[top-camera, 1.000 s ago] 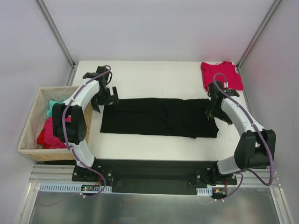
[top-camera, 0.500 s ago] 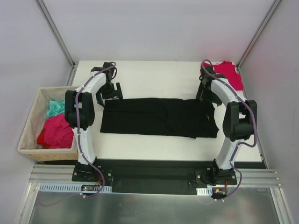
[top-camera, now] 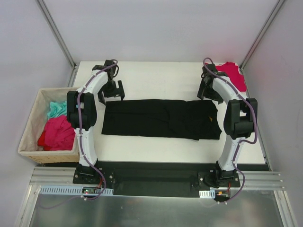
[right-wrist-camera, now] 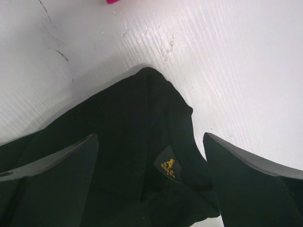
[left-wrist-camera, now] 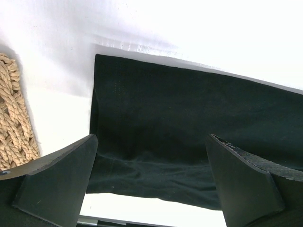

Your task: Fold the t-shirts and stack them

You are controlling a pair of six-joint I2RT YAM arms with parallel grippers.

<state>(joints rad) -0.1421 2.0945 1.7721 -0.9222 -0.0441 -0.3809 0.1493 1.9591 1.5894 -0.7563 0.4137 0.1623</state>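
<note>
A black t-shirt (top-camera: pixel 161 118) lies folded into a long strip across the middle of the white table (top-camera: pixel 156 78). A red t-shirt (top-camera: pixel 230 74) lies folded at the back right corner. My left gripper (top-camera: pixel 111 93) hangs open over the strip's far left corner, and the left wrist view shows black cloth (left-wrist-camera: pixel 189 123) between the spread fingers (left-wrist-camera: pixel 57 184), untouched. My right gripper (top-camera: pixel 209 92) hangs open over the far right corner. In the right wrist view a small yellow label (right-wrist-camera: pixel 168 168) sits on the black shirt (right-wrist-camera: pixel 118 142) between the open jaws.
A woven tan basket (top-camera: pixel 29 124) stands off the table's left edge, holding red cloth (top-camera: pixel 57 132) and teal cloth (top-camera: pixel 57 109); its rope weave (left-wrist-camera: pixel 14 118) shows beside the left fingers. Metal frame posts rise at both back corners.
Both grippers moved away from the strip's ends to its far corners, toward the back of the table. The black shirt has not shifted. Both grippers stayed open.
</note>
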